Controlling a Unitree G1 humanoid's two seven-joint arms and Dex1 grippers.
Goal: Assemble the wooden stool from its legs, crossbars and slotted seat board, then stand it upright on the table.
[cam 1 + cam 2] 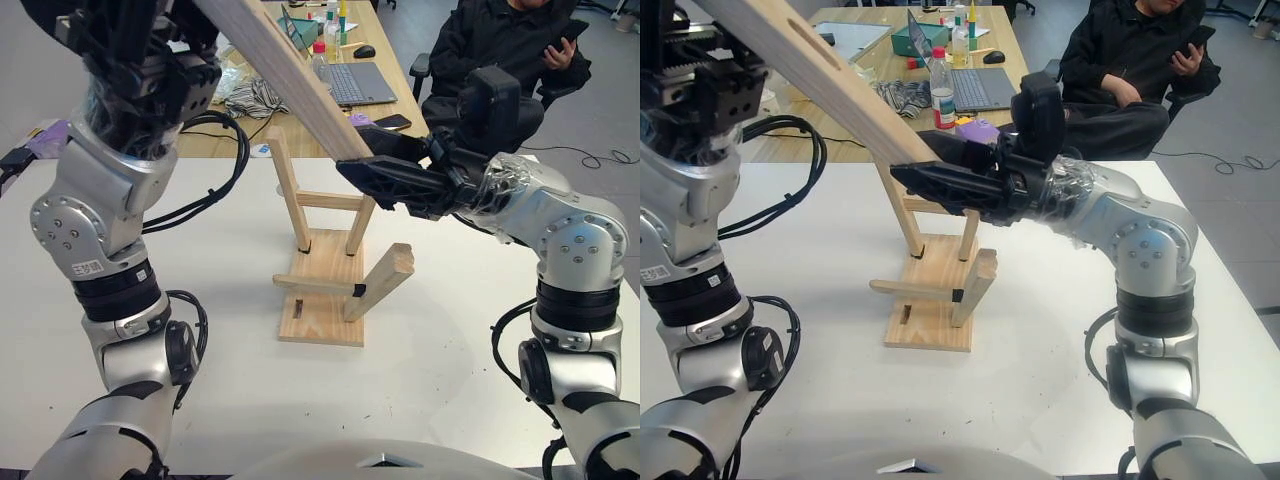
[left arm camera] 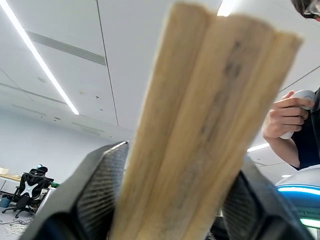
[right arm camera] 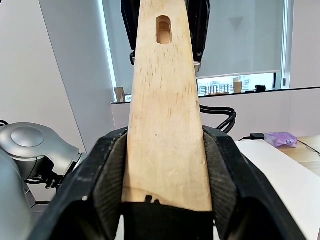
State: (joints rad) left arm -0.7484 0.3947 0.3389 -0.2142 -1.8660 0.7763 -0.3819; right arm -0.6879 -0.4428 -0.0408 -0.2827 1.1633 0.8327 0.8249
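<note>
A long wooden leg (image 1: 280,75) with a slot near its upper end slants through the air above the table. My left gripper (image 2: 170,200) is shut on its upper end, high at the left. My right gripper (image 1: 365,170) is shut on its lower end, just above the part-built stool. The slotted seat board (image 1: 325,310) lies flat on the white table. Two legs (image 1: 288,185) stand in the board, joined by a crossbar (image 1: 328,200). A third leg (image 1: 385,280) leans at the board's right side with another crossbar (image 1: 315,285) reaching left from it.
The white table (image 1: 450,340) has free room all round the board. Behind it stands a wooden desk (image 1: 380,100) with a laptop (image 1: 355,82), bottles and a phone. A person in black sits at the back right.
</note>
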